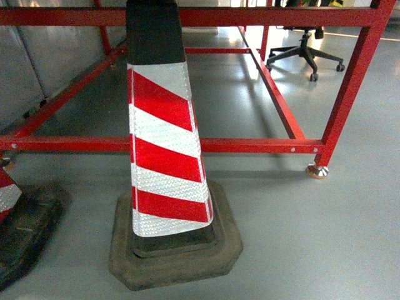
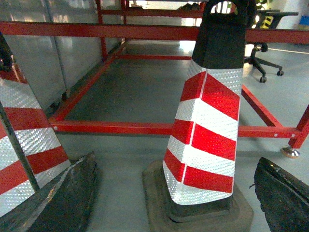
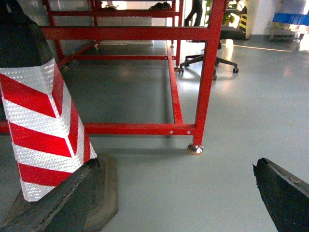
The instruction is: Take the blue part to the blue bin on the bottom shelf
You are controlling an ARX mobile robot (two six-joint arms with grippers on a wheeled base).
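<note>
The blue part and the bottom shelf are out of view in all three views. My left gripper (image 2: pixel 176 195) is open, its dark fingers (image 2: pixel 72 198) spread wide low over the grey floor, with a red-and-white traffic cone (image 2: pixel 205 130) standing just ahead between them. My right gripper (image 3: pixel 176 195) is also open, with only bare floor between its fingers (image 3: pixel 285 193). Neither gripper holds anything. The head view shows no gripper.
A striped cone (image 1: pixel 164 144) on a rubber base stands close in front, and a second cone (image 1: pixel 12 212) is at the lower left. Behind them runs a red-painted frame (image 1: pixel 250 145) with a foot (image 1: pixel 317 170). An office chair (image 1: pixel 306 53) stands far back. A small blue shape (image 3: pixel 289 18) shows far right.
</note>
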